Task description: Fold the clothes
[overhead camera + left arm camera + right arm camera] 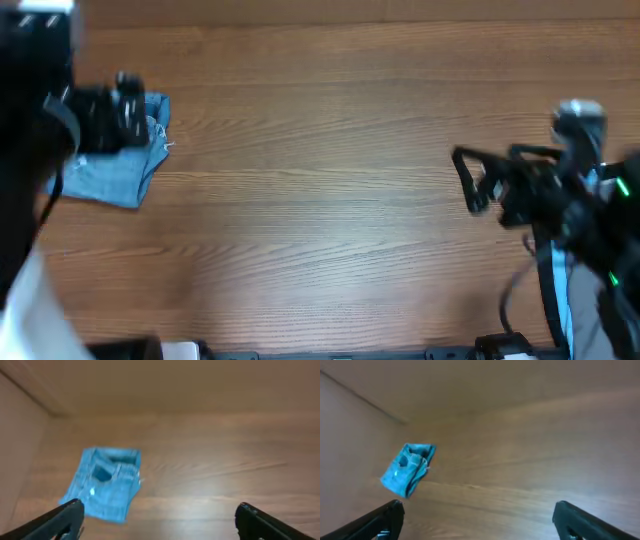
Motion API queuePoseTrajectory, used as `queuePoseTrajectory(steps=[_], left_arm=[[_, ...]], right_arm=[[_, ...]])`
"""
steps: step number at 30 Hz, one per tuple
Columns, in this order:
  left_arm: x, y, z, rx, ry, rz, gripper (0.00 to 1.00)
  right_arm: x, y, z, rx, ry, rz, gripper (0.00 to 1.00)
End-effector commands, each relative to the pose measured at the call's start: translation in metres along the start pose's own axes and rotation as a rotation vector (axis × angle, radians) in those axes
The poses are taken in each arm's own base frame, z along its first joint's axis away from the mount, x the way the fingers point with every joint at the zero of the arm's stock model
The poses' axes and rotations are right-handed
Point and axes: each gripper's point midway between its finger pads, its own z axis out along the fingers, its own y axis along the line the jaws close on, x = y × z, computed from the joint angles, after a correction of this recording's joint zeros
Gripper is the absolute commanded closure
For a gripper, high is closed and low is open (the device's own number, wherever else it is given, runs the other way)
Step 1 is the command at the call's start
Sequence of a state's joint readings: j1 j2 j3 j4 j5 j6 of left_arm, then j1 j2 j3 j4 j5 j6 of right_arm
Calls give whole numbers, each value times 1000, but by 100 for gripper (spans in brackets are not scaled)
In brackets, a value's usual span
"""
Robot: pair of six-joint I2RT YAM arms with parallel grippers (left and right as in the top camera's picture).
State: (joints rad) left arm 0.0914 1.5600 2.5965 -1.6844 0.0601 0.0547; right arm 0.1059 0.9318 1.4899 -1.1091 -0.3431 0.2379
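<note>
— On the left end of the tabletop [330,200], are those the jeans [118,172]?
— Yes. Light blue denim, folded into a small packet and lying flat on the wood. The left wrist view shows darker pocket shapes on top, though it is blurry.
— What is the left claw [160,507] doing?
— It is released, with its fingers spread wide. The jeans lie ahead of it and off to the left. From overhead, the left arm [95,110] covers the packet's upper edge.
— And the right claw [479,505]?
— Released as well, with its fingers wide apart. It hangs over the right end of the tabletop, well apart from the jeans, which look small and far away in its wrist view.
</note>
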Motion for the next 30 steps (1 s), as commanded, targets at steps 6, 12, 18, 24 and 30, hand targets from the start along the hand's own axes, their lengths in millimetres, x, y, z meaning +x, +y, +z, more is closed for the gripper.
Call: queuePoseTrajectory(steps=[6, 12, 18, 24, 30], left_arm=[[25, -17, -120, 44, -255, -57, 0], [54, -21, -171, 43, -359, -48, 0], [60, -22, -178, 42, -372, -47, 0], [60, -22, -177, 42, -370, -47, 0], [60, -22, -177, 42, -370, -47, 0]], right_arm=[[9, 23, -58, -49, -117, -80, 0], [34, 14, -55, -19, -16, -39, 0], [51, 8, -56, 3, 53, -12, 0], [53, 8, -56, 4, 61, -9, 0], [53, 8, -56, 4, 59, -9, 0]])
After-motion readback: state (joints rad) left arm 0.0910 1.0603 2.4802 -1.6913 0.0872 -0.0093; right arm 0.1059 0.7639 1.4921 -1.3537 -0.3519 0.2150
